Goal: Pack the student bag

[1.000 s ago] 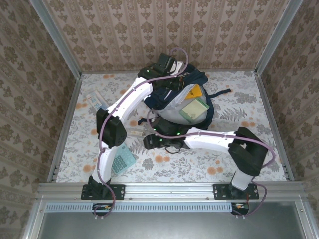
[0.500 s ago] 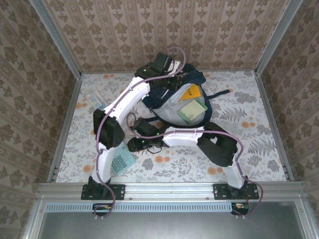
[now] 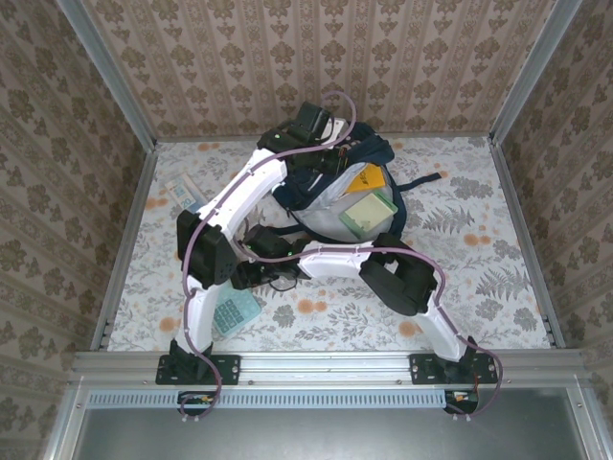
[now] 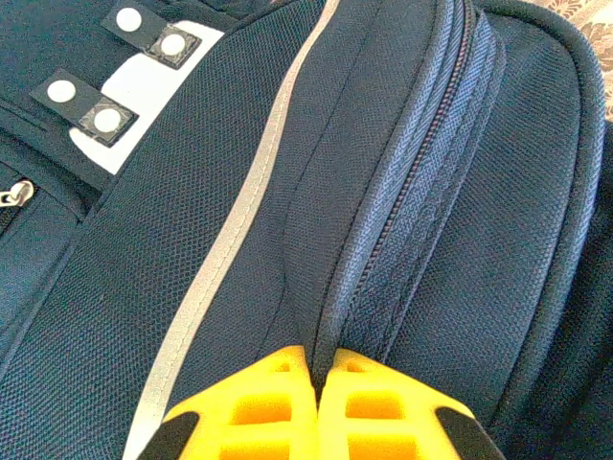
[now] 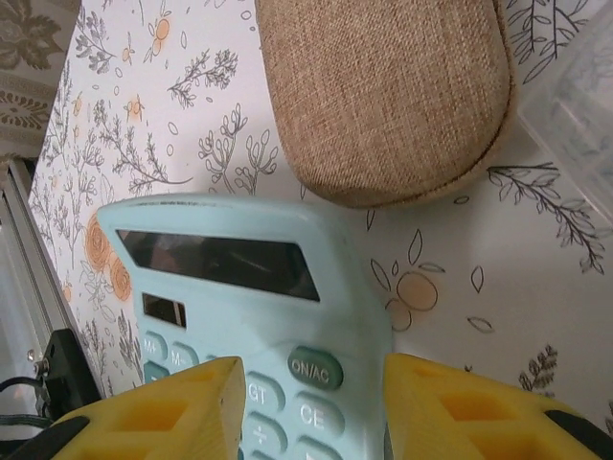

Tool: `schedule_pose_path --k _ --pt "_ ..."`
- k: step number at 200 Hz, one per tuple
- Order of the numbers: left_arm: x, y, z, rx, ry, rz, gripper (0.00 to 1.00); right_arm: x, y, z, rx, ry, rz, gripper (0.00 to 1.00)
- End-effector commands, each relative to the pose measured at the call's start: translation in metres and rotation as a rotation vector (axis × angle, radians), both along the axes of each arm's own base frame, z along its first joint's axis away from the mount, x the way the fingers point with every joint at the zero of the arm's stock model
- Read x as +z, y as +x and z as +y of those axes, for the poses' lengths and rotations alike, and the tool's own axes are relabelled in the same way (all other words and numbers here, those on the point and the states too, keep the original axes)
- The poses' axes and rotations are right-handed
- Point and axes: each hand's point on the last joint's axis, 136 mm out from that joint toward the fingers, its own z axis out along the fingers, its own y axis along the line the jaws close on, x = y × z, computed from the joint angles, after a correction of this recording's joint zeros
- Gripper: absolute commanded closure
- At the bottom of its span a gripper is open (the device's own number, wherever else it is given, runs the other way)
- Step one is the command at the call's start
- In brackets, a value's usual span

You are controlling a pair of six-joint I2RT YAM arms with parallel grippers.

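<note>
The student bag [image 3: 326,192], dark navy with thin pale stripes, lies at the back middle of the table with its mouth open. A green book [image 3: 369,213] and an orange item [image 3: 369,179] sit in the opening. My left gripper [image 4: 321,356] is shut on a fold of the bag's fabric [image 4: 335,287] beside the zipper. My right gripper [image 5: 311,369] hovers low over the top end of a light blue calculator [image 5: 268,278]. Its jaws stand open, with the calculator's ON/AC key between the yellow fingertips [image 5: 201,393]. From above, the right gripper [image 3: 251,278] is left of the bag, over the calculator [image 3: 238,311].
A tan fabric case [image 5: 383,86] lies just beyond the calculator, and a clear plastic item [image 5: 575,96] is at the right. A few small items [image 3: 187,196] lie near the left wall. The metal rail [image 3: 326,364] runs along the near edge.
My right arm has swung left from the bag's front, down to the calculator. The left gripper has kept its hold on the bag.
</note>
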Motion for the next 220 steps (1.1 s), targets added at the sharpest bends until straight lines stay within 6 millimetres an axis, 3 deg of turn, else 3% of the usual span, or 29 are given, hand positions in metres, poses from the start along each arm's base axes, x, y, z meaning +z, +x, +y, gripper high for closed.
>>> schedule_pose_path --k 1,71,102,158,220 --pt "0.051 -0.005 0.013 0.026 -0.053 -0.090 1.00 -0.004 0.007 0.007 0.003 0.027 0.026 0.55" --pt "0.049 -0.008 0.012 0.024 -0.046 -0.086 1.00 -0.011 0.013 0.022 0.005 0.062 0.059 0.58" --pt "0.049 -0.009 0.012 0.023 -0.043 -0.087 1.00 -0.008 0.015 0.016 -0.019 0.082 0.059 0.75" --pt "0.047 -0.007 0.010 0.022 -0.047 -0.086 1.00 0.007 0.019 -0.015 -0.092 0.096 0.034 0.79" --pt "0.044 -0.006 0.006 0.012 -0.053 -0.081 1.00 0.014 0.014 -0.071 -0.200 0.075 0.015 0.81"
